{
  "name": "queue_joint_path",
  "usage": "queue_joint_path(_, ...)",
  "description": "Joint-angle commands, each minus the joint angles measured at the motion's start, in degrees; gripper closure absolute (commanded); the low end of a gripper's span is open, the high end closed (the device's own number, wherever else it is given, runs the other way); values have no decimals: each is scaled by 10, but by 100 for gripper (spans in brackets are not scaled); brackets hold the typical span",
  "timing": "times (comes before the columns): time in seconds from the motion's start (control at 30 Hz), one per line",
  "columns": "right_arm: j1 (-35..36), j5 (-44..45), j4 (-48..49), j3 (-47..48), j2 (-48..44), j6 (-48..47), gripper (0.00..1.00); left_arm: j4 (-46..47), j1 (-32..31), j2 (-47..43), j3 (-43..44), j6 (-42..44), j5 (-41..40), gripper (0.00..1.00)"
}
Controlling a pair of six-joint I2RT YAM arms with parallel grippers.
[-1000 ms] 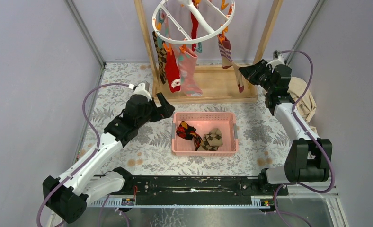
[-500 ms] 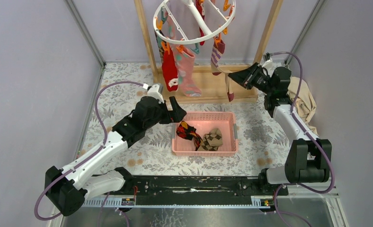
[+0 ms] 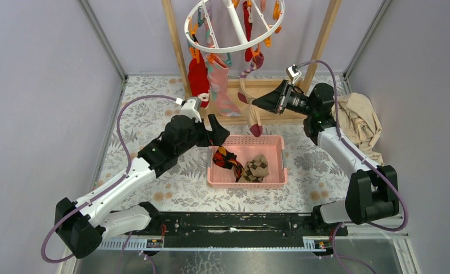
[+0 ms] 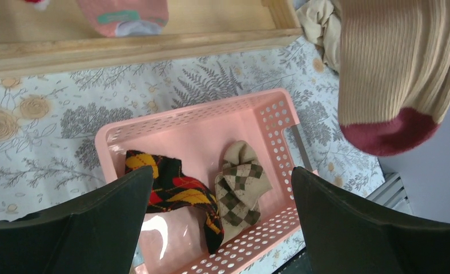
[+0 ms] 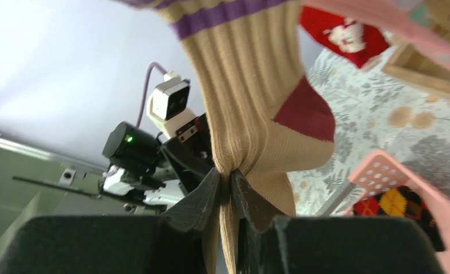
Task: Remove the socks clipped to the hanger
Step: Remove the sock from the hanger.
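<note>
Counts, overhead view.

Hanger: one, a white ring with crossbars, hung high inside one wooden frame at the far side of the table. Orange and teal clips dangle from it, too small to count.

Socks on the hanger: four made out.
- One red sock on the left of the ring.
- One pink sock touching the red sock's right side.
- One tan sock with purple stripes and a dark red heel and toe.
- One more red sock high up at the back.
- Others may be hidden behind these.

Socks off the hanger: two, both lying in the one pink basket at mid-table.
- A black, red and yellow checked sock on the left.
- A tan checked sock beside it on the right, touching it.

Right gripper: its fingers pinch a fold of the tan sock below the heel, the fabric bunched between the tips. The sock runs in a slack curve up to the ring's near edge. Whether a clip grips its top cannot be told. Its toe hangs just above the basket's far rim.

Left gripper: fingers spread wide, holding nothing. It hovers at the basket's far left corner, apart from every sock. Its wrist camera looks down between the fingers onto the two socks in the basket.

One beige cloth lies crumpled at the right edge of the table, near the right arm.
</note>
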Motion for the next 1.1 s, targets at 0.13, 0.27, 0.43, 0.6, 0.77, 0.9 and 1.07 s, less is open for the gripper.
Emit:
queue_joint_path(0.13,49,-32,144,3,8,88,81,112,-3,-14,-9,11,62,2)
queue_joint_path(0.27,69,-26,146,5,17,83,81,158,-3,-15,-22,2,99,1)
queue_joint_path(0.43,86,-22,144,10,27,77,81,210,-3,-14,-38,-10,131,1)
queue_joint_path(0.6,96,-19,135,12,25,69,81,235,-3,-4,-41,-15,140,1)
queue_joint_path(0.77,100,-18,130,13,23,66,81,249,-4,8,-40,-11,135,1)
queue_joint_path(0.9,102,-19,131,15,21,68,81,256,-8,18,-37,-4,128,1)
queue_joint_path(1.07,103,-19,132,14,23,68,81,272,-13,26,-36,2,120,1)
